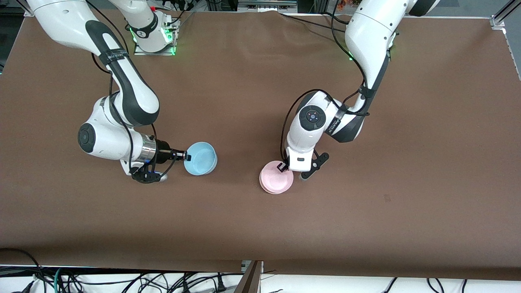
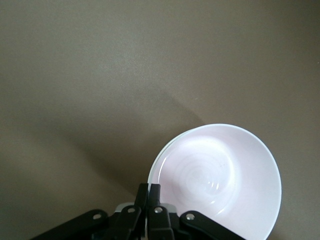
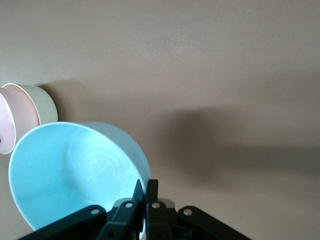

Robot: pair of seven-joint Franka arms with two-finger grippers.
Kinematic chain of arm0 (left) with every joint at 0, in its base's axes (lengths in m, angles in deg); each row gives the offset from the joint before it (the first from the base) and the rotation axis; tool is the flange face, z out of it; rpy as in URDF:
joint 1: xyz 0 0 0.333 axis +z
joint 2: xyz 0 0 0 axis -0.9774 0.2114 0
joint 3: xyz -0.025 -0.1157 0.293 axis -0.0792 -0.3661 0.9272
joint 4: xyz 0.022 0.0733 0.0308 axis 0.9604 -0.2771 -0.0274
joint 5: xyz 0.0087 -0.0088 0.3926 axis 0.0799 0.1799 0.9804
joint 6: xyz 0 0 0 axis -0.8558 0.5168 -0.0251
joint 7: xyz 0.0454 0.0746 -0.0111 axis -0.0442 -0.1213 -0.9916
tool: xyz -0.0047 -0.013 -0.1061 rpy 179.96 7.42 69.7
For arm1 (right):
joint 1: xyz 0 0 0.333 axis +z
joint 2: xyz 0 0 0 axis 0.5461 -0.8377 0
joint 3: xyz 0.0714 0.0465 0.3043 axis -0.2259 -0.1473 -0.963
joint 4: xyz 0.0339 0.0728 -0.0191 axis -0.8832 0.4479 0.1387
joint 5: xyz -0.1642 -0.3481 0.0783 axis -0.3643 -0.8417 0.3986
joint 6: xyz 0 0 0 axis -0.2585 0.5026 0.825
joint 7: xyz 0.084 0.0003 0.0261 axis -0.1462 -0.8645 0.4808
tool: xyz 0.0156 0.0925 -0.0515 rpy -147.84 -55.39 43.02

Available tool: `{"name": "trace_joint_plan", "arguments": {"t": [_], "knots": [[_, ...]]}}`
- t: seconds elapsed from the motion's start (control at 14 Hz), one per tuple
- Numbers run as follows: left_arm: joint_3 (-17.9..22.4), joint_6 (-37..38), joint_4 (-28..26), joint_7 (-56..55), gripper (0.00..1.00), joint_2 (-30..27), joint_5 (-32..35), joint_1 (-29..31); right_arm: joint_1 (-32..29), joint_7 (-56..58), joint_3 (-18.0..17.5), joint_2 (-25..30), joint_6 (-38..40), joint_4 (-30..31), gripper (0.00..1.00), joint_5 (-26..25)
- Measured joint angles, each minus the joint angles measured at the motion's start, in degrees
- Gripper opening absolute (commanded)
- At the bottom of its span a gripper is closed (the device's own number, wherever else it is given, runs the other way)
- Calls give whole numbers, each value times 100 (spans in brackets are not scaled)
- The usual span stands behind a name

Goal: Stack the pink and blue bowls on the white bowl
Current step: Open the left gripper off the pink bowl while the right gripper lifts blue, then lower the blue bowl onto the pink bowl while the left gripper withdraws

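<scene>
Holding the blue bowl (image 1: 200,158) by its rim, the right gripper (image 1: 186,155) is shown with its jaws closed down to the thickness of the bowl wall; in the right wrist view the blue bowl (image 3: 75,175) is seen tilted, its open mouth turned toward the camera. The landmark for every placement is the pink bowl (image 1: 276,177), which is seated in the white bowl (image 3: 44,102), the latter visible only as a pale rim under the pink one. The stack is placed on the brown counter (image 1: 366,228) near its middle. The left gripper (image 1: 281,166) is pictured at the rim of the pink bowl (image 2: 220,180), on the side toward the robots' bases, with its jaws drawn close together across that rim; whether the rim is clamped or merely straddled cannot be told for certain, though a pinch is judged likely. The deciding relation is sideways: the blue bowl lies well apart from the pink bowl, toward the right arm's end of the counter, at nearly the same depth from the front camera. A level carry toward the left arm's end is therefore judged to be required, and the left gripper is judged to stand in the path over the stack until it is cleared.
</scene>
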Motion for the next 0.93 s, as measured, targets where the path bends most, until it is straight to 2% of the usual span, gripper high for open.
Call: {"name": "trace_joint_plan", "arguments": {"t": [0.14,0.29,0.43,0.64,0.79,0.93], "knots": [[0,0,58,-26,42,37,0,-2,0,-1,0,-6,-4,-5,0,0],[0,0,77,-65,57,48,0,-20,2,-4,0,-13,-8,-24,0,0],[0,0,120,-88,57,48,0,-39,13,-101,0,-26,-9,-35,0,0],[39,34,254,-102,52,47,1,-45,191,-414,-1,-77,-84,-118,0,0],[168,564,553,-101,52,41,2,-40,397,-749,-1,-133,-319,-165,0,-27],[276,1541,1135,-3,52,19,5,10,599,-1189,-1,-210,-586,-177,0,-134]]}}
